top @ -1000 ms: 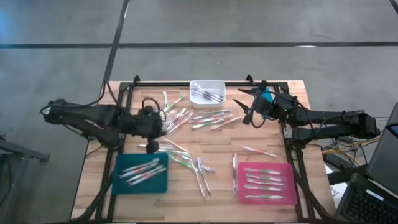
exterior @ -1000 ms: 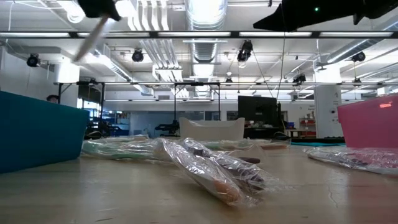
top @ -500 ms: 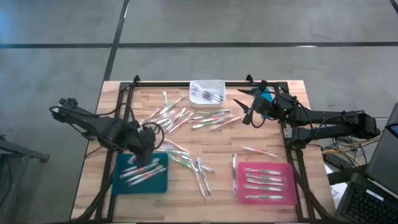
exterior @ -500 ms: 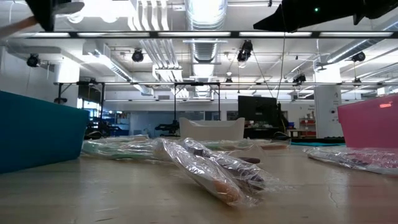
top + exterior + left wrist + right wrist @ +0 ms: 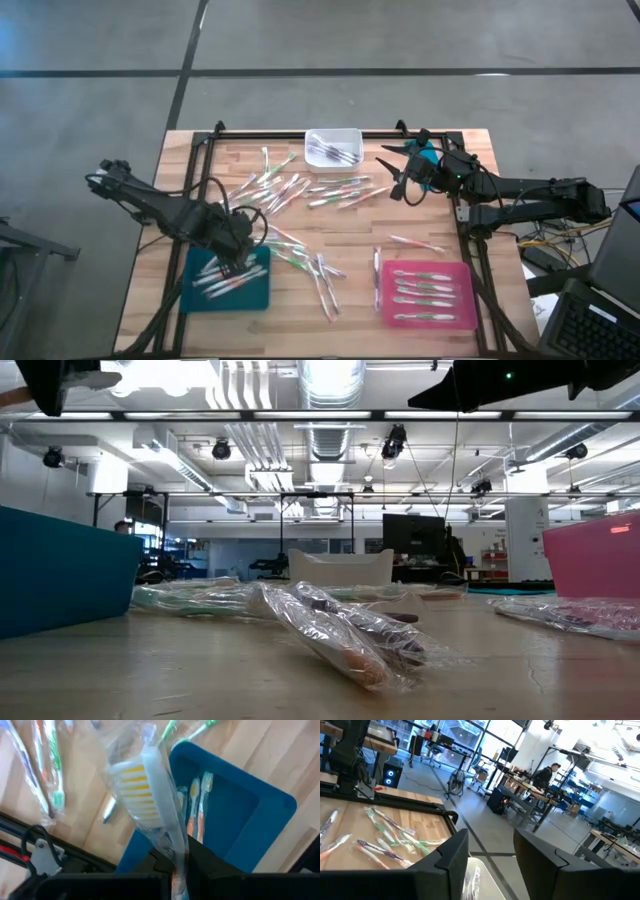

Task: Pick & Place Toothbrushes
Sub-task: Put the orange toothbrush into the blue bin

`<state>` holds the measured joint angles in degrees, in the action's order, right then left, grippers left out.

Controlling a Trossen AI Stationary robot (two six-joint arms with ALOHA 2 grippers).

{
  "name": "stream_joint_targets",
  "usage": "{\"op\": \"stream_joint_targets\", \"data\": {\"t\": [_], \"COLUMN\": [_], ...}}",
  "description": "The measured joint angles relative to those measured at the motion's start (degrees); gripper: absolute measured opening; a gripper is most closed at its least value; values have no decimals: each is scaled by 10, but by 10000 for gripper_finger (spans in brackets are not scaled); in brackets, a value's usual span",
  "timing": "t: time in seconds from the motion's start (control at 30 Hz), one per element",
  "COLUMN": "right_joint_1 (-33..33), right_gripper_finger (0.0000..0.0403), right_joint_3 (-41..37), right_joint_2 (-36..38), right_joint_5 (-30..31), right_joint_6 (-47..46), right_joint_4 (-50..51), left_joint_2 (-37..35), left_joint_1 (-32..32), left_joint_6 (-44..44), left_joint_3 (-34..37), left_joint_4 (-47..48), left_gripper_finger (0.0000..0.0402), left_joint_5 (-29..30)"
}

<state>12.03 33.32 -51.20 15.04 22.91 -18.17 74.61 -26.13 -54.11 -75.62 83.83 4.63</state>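
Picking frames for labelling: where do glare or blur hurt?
Low view: ceiling lights blow out, and the nearest wrapped toothbrushes are soft. Left wrist view: the held toothbrush looks blurred through its shiny wrapper. Right wrist view: bright windows wash out. High view: evenly lit.

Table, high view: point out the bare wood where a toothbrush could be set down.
Bare wood lies between the teal tray and the pink tray near the front edge, and along the table's right side. The middle, below the white bin, is crowded with loose toothbrushes.

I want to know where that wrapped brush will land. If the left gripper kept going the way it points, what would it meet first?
Most likely the teal tray: the left gripper, holding a wrapped toothbrush, points at it, though depth is unclear.
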Motion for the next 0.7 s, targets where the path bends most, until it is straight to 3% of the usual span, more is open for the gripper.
{"op": "stream_joint_targets", "data": {"t": [0.33, 0.7], "right_joint_1": [0, 0], "right_gripper_finger": [119, 85], "right_joint_3": [0, 0], "right_joint_2": [0, 0], "right_joint_5": [0, 0], "right_joint_6": [-5, -6], "right_joint_4": [0, 0], "left_joint_2": [52, 126], "left_joint_1": [-5, -10], "left_joint_6": [4, 74], "left_joint_3": [0, 1], "left_joint_4": [-8, -13], "left_gripper_finger": [23, 24], "left_joint_5": [-86, -125]}}
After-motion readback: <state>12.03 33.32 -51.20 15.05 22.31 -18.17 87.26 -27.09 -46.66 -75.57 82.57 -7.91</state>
